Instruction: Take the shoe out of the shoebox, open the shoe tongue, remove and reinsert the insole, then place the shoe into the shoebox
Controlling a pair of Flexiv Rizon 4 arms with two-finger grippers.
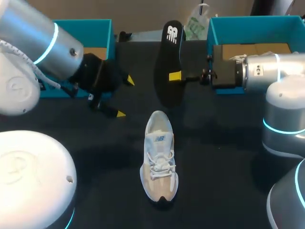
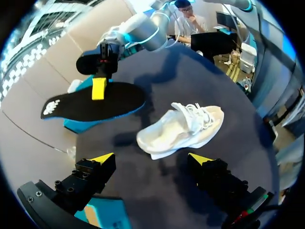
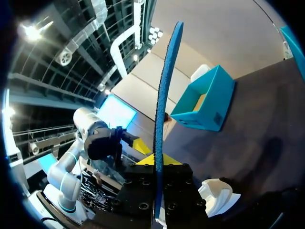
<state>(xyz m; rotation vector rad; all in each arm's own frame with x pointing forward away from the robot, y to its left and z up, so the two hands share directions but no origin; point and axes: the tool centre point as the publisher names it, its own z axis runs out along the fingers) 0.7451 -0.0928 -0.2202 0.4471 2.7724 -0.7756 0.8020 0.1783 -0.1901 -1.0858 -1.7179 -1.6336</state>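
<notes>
Insole (image 1: 170, 67) is held clear of the table (image 1: 224, 186) in the upper middle of the head view. It is clamped between the fingers of the right gripper (image 1: 175, 76), which enters from the right edge. The shoe (image 1: 159, 162) is seen lying upright at the lower centre, toe toward the bottom edge, well apart from the insole and gripped by nothing. The left gripper (image 1: 125, 97), left of centre, is spread wide and empty. A left teal box (image 1: 102, 28) and a right teal box (image 1: 248, 23) are placed in the upper corners. Trouble is most likely at reinsertion. The thin insole could buckle or snag on tongue and laces, and the unsteadied shoe could be pushed along or tipped over.
</notes>
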